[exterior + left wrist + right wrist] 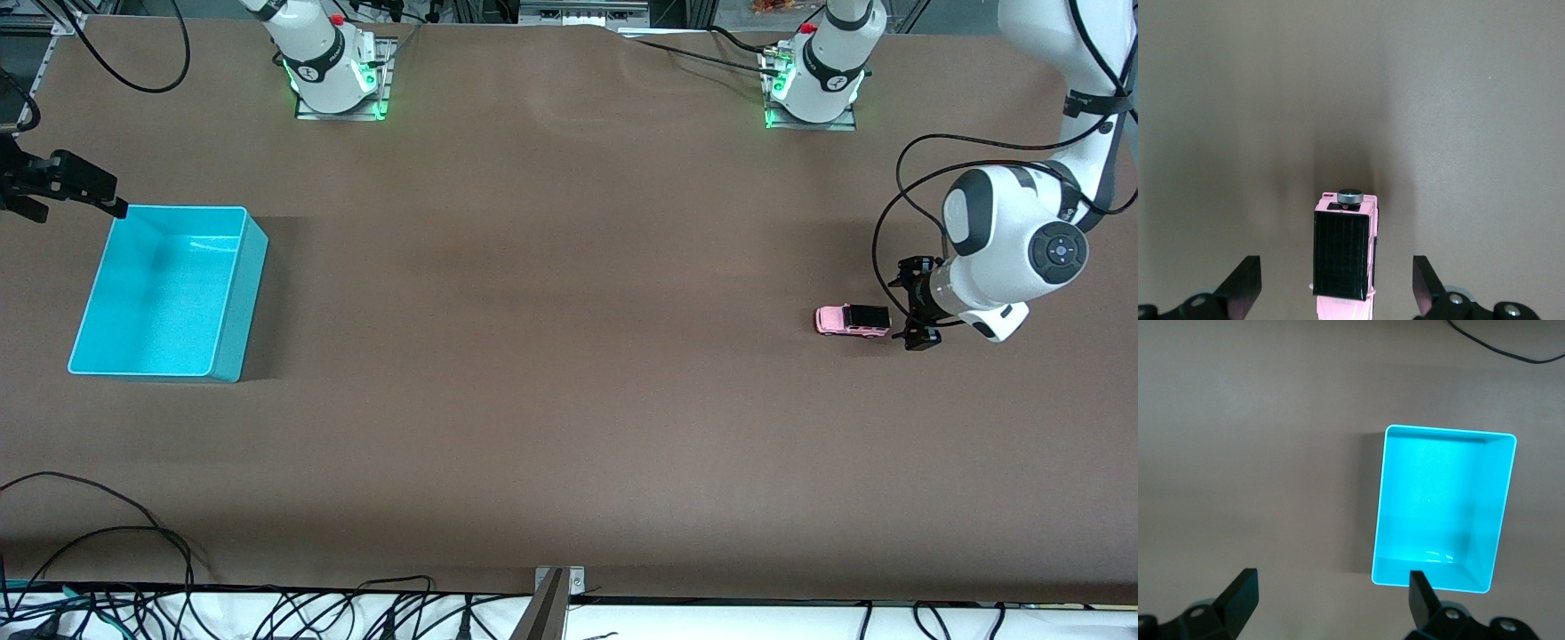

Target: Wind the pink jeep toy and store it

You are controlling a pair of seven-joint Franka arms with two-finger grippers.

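The pink jeep toy [852, 320], with a pale pink body and a black roof, stands on the brown table near the left arm's end. My left gripper [917, 302] is open, right beside the jeep. In the left wrist view the jeep [1343, 257] lies between the spread fingers [1245, 285], which do not touch it. My right gripper [80, 188] is open and empty, up over the table by a corner of the turquoise bin [160, 293]. In the right wrist view the right gripper [1331, 597] is beside the empty bin [1441, 507].
The two arm bases [333, 67] stand on the table's edge farthest from the front camera. Cables [107, 551] lie along the table edge nearest that camera. The brown table stretches wide between the bin and the jeep.
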